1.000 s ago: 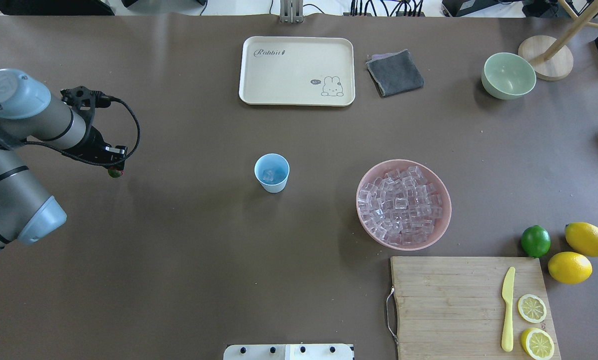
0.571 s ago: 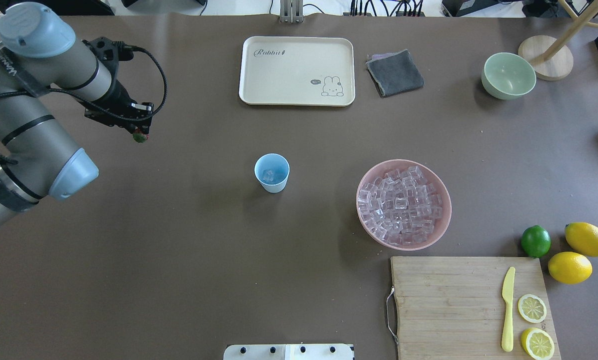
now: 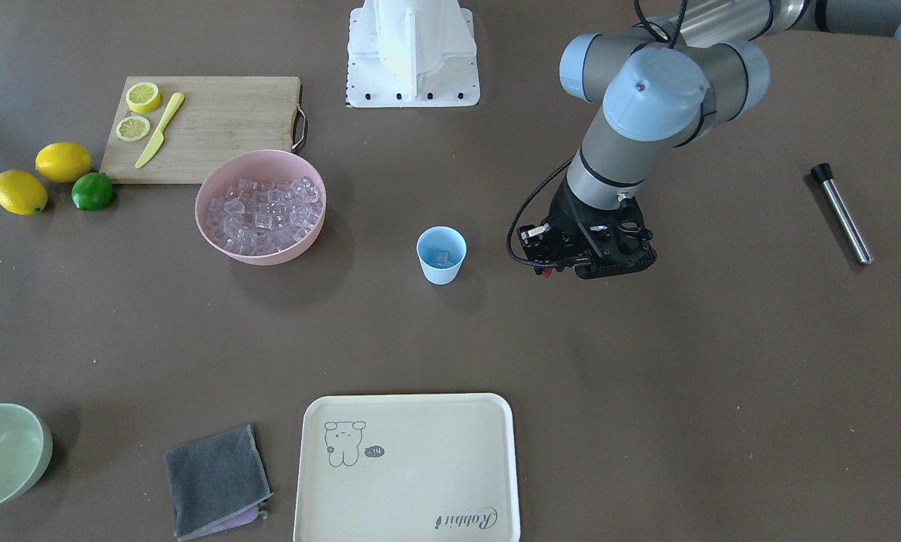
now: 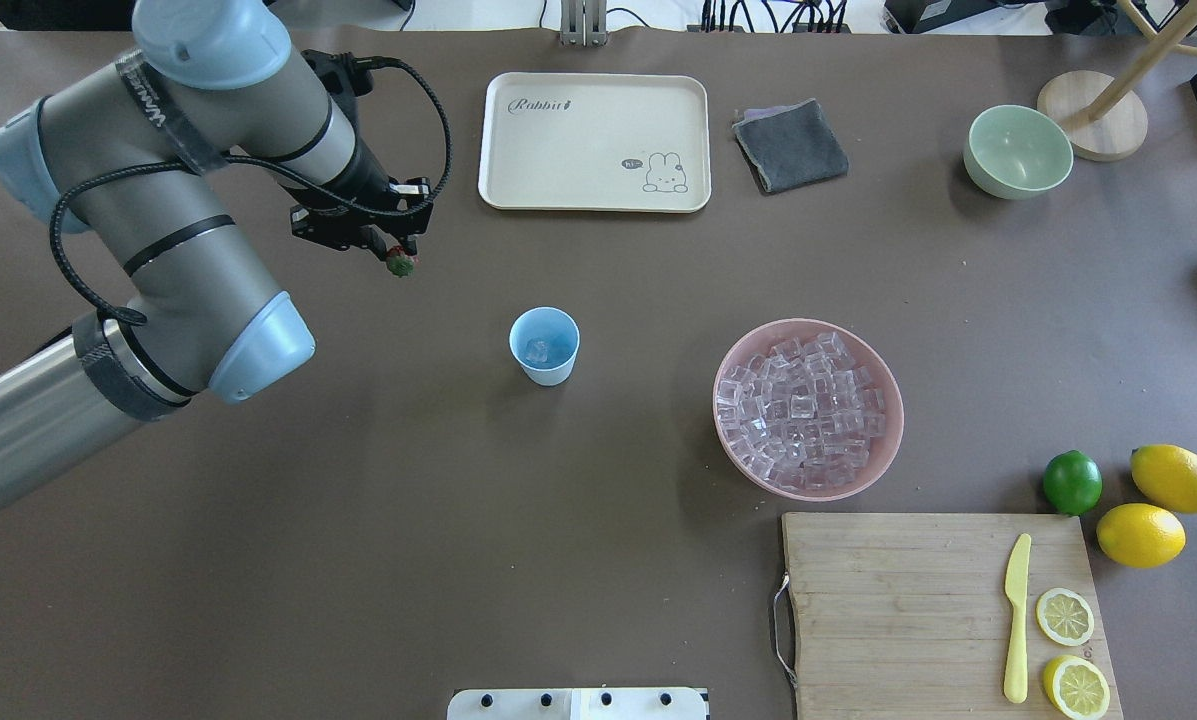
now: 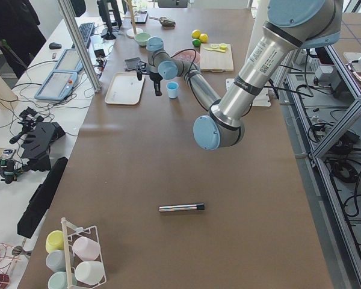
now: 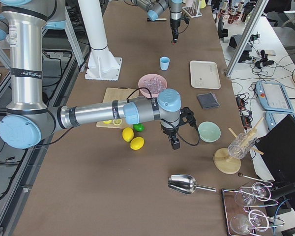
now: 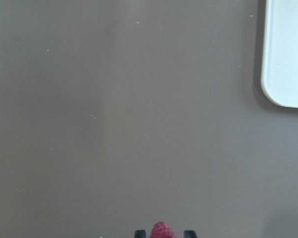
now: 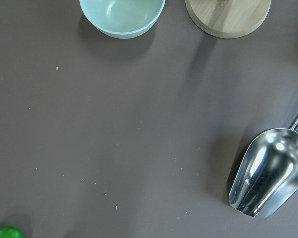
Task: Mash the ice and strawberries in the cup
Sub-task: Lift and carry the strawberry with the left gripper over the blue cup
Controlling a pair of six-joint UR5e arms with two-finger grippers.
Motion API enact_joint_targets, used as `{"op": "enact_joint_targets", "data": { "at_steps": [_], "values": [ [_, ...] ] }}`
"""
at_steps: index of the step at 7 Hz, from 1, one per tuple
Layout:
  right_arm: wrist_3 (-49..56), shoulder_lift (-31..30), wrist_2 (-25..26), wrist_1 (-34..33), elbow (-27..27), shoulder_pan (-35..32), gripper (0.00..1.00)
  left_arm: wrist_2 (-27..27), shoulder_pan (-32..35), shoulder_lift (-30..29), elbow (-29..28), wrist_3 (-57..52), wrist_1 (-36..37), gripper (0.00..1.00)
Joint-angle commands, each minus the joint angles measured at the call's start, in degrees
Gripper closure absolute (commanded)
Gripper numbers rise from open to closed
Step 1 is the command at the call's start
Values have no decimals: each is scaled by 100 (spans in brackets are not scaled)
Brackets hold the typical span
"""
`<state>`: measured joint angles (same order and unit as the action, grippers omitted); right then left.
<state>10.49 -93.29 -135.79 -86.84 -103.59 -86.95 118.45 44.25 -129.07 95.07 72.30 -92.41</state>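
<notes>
Toward the desk's left end, nearer its far edge, the left gripper (image 4: 398, 254) hangs above the bare top. Its fingers are pinched on the strawberry (image 4: 400, 265), whose red tip shows between them in the wrist view. The fruit is apart from the cup, to its left and farther back. The cup (image 4: 544, 346) stands upright about mid-desk with some ice (image 4: 537, 350) inside. To its right, the pink bowl (image 4: 899, 420) is heaped with more cubes. Over the desk's right end the right gripper (image 6: 175, 144) hangs near a pale green bowl (image 6: 209, 132). Whether its fingers are apart or together I cannot tell.
</notes>
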Motion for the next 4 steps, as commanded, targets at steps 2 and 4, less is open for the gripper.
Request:
{"op": "enact_joint_targets", "data": {
  "at_steps": [2, 4],
  "values": [
    [-3, -40, -61, 1, -73, -76, 1, -698, -740, -811, -216, 1074, 222, 82],
    [-12, -66, -87, 1, -134, -94, 1, -1234, -1145, -787, -400, 1172, 153, 82]
  ]
}}
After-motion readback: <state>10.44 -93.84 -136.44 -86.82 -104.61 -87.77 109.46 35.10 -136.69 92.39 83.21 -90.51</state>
